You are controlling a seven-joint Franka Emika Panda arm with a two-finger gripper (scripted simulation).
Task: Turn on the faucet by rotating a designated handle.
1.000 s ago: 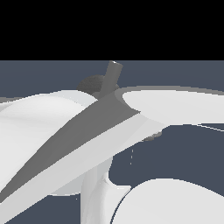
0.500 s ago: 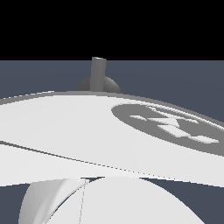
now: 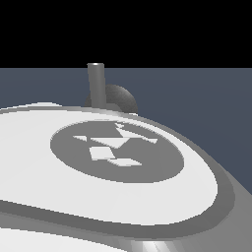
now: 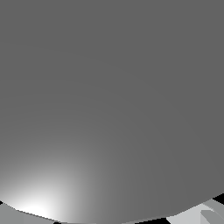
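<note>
Beyond the arm in the exterior view, the faucet shows as an upright grey cylinder with a darker rounded grey part just behind it. Its lower part is covered by the arm. The cylinder looks like the handle. A smooth grey curved surface, very close to the camera, fills almost the whole wrist view; it looks like the faucet's body. Pale grey pieces poke in at both bottom corners, and I cannot tell whether they are fingers. The gripper's fingertips do not show clearly anywhere.
A big white link of the robot arm, with a grey round emblem, blocks the lower two thirds of the exterior view. A dark blue-grey floor lies behind it.
The white arm link has swung across the exterior view, and its round emblem has moved from the right toward the middle. The grey cylinder leaned a second ago and now stands upright.
</note>
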